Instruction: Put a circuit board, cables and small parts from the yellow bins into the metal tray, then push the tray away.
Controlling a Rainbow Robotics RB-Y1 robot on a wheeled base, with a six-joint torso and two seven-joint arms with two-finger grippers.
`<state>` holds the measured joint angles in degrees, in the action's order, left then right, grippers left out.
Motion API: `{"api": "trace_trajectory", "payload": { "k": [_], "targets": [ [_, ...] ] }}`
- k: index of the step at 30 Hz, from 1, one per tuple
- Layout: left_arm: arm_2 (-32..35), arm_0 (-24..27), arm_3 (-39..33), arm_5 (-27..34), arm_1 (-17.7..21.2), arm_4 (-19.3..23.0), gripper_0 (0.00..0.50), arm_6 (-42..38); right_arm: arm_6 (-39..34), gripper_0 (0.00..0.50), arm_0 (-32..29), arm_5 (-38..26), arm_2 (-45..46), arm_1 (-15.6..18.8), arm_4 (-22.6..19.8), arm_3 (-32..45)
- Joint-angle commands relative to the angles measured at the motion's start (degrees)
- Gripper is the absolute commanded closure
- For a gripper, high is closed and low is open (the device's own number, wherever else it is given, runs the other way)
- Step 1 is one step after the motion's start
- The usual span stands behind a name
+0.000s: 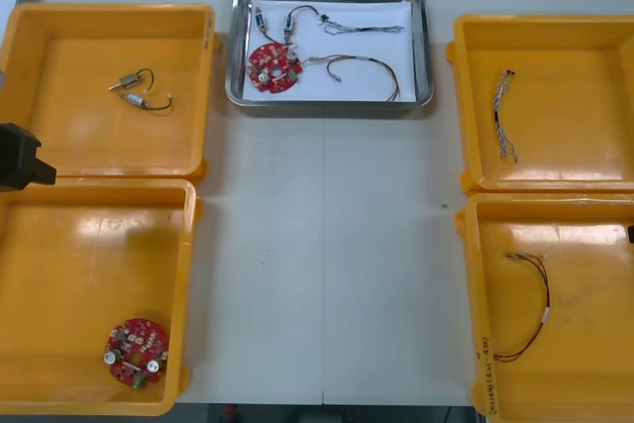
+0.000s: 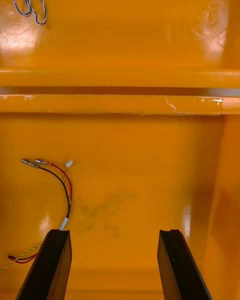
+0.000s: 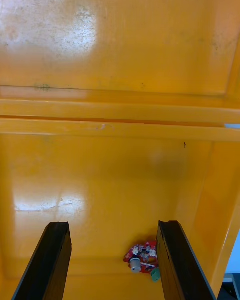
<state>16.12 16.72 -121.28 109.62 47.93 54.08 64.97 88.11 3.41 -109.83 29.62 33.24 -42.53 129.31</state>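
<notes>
The metal tray (image 1: pixel 427 56), white inside, stands at the table's far middle. It holds a round red circuit board (image 1: pixel 273 67), a blue and white cable (image 1: pixel 363 27), a red and yellow cable (image 1: pixel 369 67) and two small metal parts (image 1: pixel 260 19). My left gripper (image 3: pixel 115 226) hangs open over the near left yellow bin (image 1: pixel 59 264). Below it, a second circuit board (image 3: pixel 143 260) lies on that bin's floor. My right gripper (image 2: pixel 114 233) is open above the near right bin (image 1: pixel 594 364), with a red and black cable (image 2: pixel 63 185) beside one finger.
The far left bin (image 1: pixel 59 37) holds small metal parts (image 1: pixel 140 92) with short wires. A twisted blue and white cable (image 1: pixel 505 121) lies in the far right bin (image 1: pixel 584 42). The left arm's black body (image 1: pixel 20 158) shows at the left edge.
</notes>
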Motion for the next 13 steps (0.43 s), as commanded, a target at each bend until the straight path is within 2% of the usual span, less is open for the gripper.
{"api": "trace_trajectory", "payload": {
  "k": [1,13],
  "targets": [
    [1.7,-1.2,-1.6,0.4,1.4,-0.5,0.000,3.1,-1.5,0.000,-1.0,-0.2,1.1,1.1,-0.3,2.0],
    [1.7,-1.2,-1.6,0.4,1.4,-0.5,0.000,3.1,-1.5,0.000,-1.0,-0.2,1.1,1.1,-0.3,2.0]
  ]
}}
